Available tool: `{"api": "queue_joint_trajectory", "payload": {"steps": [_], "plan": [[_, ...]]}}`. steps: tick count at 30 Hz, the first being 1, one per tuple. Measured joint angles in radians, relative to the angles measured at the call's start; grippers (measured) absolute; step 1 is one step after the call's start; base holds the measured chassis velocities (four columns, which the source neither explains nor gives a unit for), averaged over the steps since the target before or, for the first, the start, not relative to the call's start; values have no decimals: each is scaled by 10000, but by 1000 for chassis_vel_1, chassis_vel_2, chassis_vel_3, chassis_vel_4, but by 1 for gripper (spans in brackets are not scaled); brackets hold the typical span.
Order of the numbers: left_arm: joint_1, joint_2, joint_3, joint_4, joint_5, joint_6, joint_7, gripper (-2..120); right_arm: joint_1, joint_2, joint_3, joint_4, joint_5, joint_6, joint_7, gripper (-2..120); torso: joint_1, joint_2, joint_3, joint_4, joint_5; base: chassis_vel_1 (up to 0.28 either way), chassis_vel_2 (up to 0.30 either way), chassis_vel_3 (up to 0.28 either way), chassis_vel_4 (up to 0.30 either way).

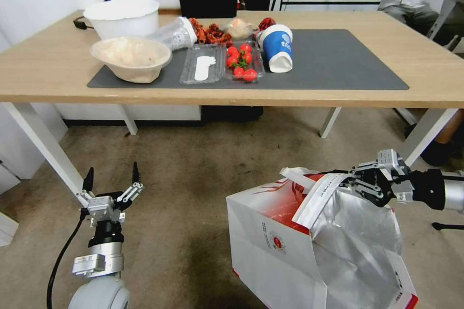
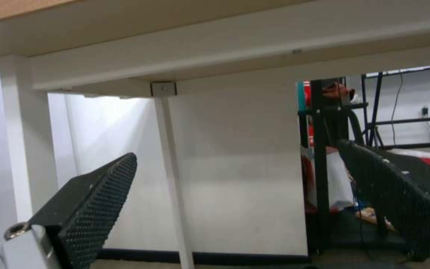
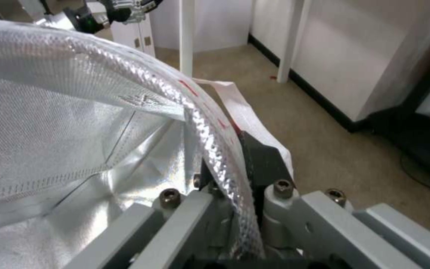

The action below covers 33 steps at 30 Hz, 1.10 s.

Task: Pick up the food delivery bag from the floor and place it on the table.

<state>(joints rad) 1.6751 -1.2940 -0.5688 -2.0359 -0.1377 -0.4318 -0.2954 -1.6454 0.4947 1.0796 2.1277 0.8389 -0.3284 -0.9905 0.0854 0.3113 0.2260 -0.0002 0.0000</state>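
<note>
Left gripper (image 1: 111, 177): two slim black fingers (image 1: 88, 179) on silver linkages, a black collar, a brushed-silver wrist and a rounded grey joint, a black cable looping alongside. Up close, its pads (image 2: 93, 209) are black dimpled rubber. Right gripper (image 1: 355, 184): silver-grey linkages, pale-grey housing, black-and-silver forearm, hex-socket screws (image 3: 283, 185) on grey brackets.

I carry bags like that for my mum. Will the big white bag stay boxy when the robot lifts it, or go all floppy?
Probably a bit floppy: the food delivery bag already leans, and its foil lining is creased. It may swing and tilt, since the right gripper is shut on the bag's foil-lined rim. The paper walls look thin, so likely light.
</note>
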Motion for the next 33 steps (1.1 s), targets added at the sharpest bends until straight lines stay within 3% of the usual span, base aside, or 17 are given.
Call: {"api": "queue_joint_trajectory", "payload": {"steps": [33], "plan": [[45,-33,1,-66,-2,-27,45,100,118,71,-41,-4,122,-20,52,0,430,1322,891,2,-1,0,0,0,0]]}}
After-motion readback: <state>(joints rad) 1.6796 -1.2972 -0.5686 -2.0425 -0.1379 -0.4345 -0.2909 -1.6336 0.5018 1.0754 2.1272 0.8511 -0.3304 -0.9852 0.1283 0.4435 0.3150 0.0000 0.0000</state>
